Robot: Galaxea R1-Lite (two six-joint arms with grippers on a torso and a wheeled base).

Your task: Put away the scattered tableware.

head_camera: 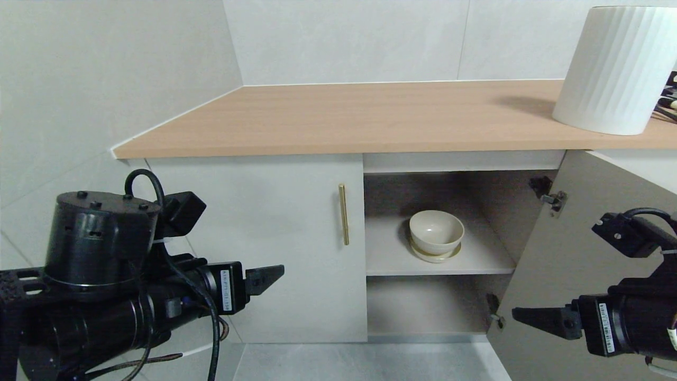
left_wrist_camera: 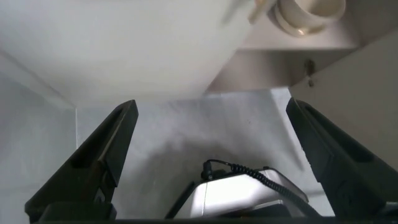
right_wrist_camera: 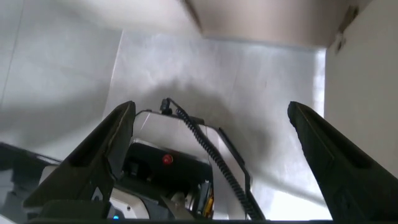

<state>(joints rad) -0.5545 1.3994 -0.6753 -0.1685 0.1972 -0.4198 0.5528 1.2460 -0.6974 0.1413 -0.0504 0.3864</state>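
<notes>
Resting on the upper shelf [head_camera: 484, 256] of the cabinet, the cream bowl [head_camera: 437, 231] sits on a saucer [head_camera: 431, 257]. The right door [head_camera: 555, 275] stands open and the left door [head_camera: 254, 238] is closed. The left pincer [head_camera: 267, 279] is released, low before the closed door. The right pincer [head_camera: 529, 317] is released, low beside the open door. A white ribbed vessel [head_camera: 613, 69] stands on the counter [head_camera: 344, 116].

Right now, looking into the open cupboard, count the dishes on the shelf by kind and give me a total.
bowl: 1
plate, under the bowl: 1
Total: 2
</notes>
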